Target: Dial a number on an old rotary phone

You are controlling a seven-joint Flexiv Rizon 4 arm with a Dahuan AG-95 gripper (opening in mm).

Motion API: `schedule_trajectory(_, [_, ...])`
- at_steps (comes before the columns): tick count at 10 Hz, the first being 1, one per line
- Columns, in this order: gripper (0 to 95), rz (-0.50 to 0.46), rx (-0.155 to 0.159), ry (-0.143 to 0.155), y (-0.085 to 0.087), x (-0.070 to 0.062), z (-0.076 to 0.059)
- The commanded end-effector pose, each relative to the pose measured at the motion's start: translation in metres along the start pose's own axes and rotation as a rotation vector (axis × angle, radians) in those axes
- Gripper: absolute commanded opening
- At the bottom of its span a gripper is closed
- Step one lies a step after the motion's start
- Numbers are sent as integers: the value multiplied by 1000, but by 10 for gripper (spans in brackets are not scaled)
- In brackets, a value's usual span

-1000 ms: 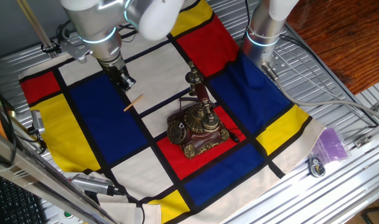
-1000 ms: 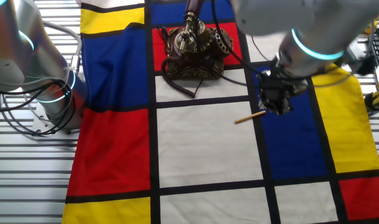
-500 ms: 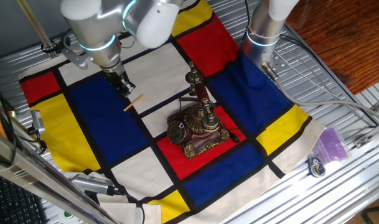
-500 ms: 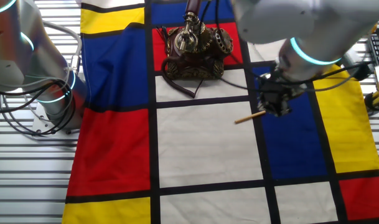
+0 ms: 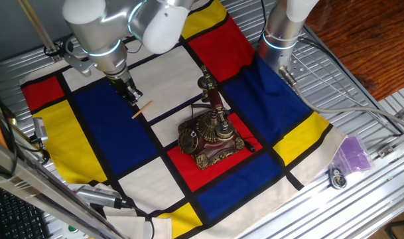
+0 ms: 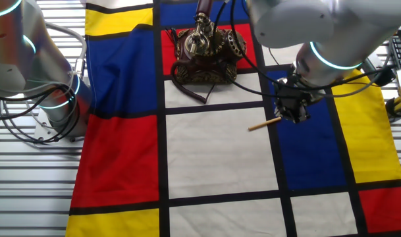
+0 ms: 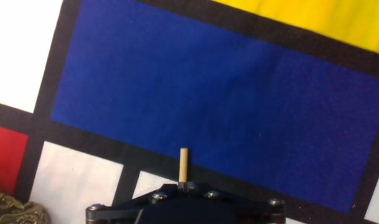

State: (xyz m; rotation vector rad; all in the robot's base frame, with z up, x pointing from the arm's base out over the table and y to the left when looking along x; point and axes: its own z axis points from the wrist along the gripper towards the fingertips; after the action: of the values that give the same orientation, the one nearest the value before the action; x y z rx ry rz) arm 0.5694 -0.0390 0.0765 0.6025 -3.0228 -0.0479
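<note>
Matt woven cloth [image 5: 109, 126], dull bronze metal phone [image 5: 208, 136], pale wooden stick [image 5: 142, 110], ribbed aluminium table [image 5: 361, 86]

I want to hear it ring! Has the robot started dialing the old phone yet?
Not yet. The gripper is above one end of the wooden stick, which lies on the cloth; it is not gripping it. The phone sits apart, its dial untouched. Reaching the phone and turning the dial remain.

silver arm [image 5: 95, 20], cyan ring, black gripper [image 6: 294, 112]
</note>
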Motion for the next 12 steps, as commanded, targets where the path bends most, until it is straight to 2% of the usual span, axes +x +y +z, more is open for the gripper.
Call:
schedule_trajectory(1, [0, -2, 0, 14, 0, -1, 0])
schedule_trajectory(4, [0, -6, 1, 33, 0, -1, 0])
schedule_trajectory(7, [0, 2, -1, 35, 0, -1, 0])
schedule_trajectory(10, [0, -2, -4, 32, 0, -1, 0])
schedule_trajectory(12, [0, -22, -6, 19, -1, -2, 1])
